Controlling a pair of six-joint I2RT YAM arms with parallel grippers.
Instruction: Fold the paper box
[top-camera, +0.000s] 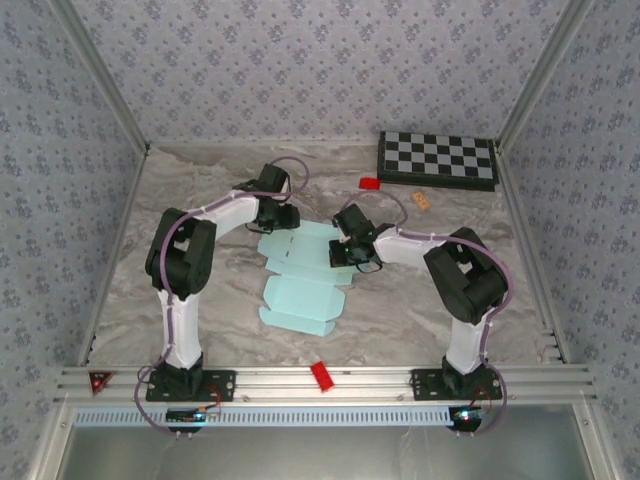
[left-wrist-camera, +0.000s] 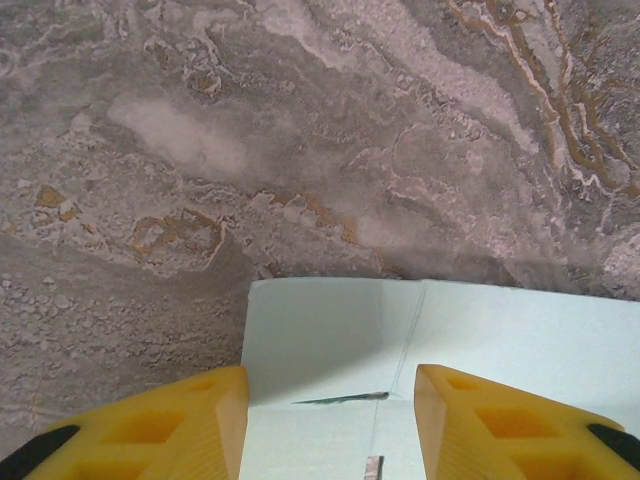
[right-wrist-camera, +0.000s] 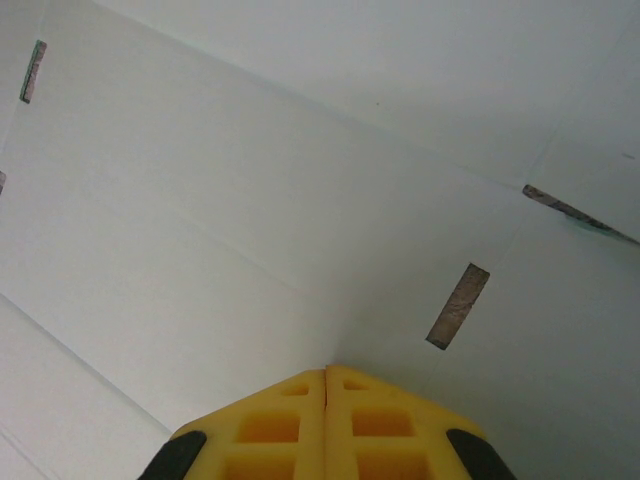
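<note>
- The box (top-camera: 300, 278), an unfolded pale-blue card sheet with flaps and slots, is laid flat at the middle of the bench (top-camera: 400, 310), between the two arms.
- The left gripper (top-camera: 278, 222) is placed at the sheet's 11 o'clock corner. In the left wrist view its yellow fingers (left-wrist-camera: 150, 425) are seen spread apart over that corner, and nothing is pinched between them.
- The right gripper (top-camera: 345, 255) is set over the sheet's 2 o'clock part. In the right wrist view its jaws are pressed together, tips close to the card, and no card is seen between them.
- A slot (right-wrist-camera: 457, 305), through which the bench is seen, is cut at 2 o'clock from those tips.
- A checkerboard (top-camera: 437, 160) is laid at 1 o'clock from the box, well apart, by the far right corner.
- A red piece (top-camera: 369, 183) and a tan piece (top-camera: 421, 201) are seen between checkerboard and box.
- A second red piece (top-camera: 321, 376) is seen on the near rail, at 6 o'clock from the box.
</note>
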